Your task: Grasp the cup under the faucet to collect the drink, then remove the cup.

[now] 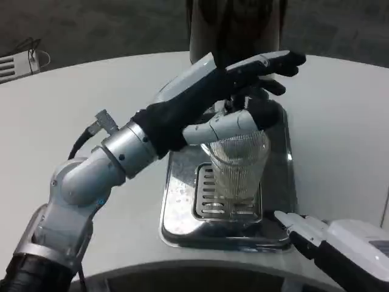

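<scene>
You see the cup (237, 167), a clear ribbed glass, standing upright on the slotted grate of the steel drip tray (182, 207), a little toward 12 o'clock from the grate's centre. The tray sits on the white table (67, 109), near its 6 o'clock edge. Your left hand (240, 79) reaches in from 8 o'clock and lies over the cup: its upper fingers (276, 64) stretch flat toward 3 o'clock above the rim, while a lower white finger crosses the cup's front just at the rim. You cannot tell whether this hand actually grips the cup or only rests against it, since the far side of the glass is hidden by the hand. The dark body of the dispenser (234, 27) rises at 12 o'clock, just behind the hand; the faucet itself is covered. Your right hand (328, 240) lies low at 5 o'clock, fingers extended and pointing toward 9 o'clock, holding nothing, its tips just beside the tray's near right corner.
</scene>
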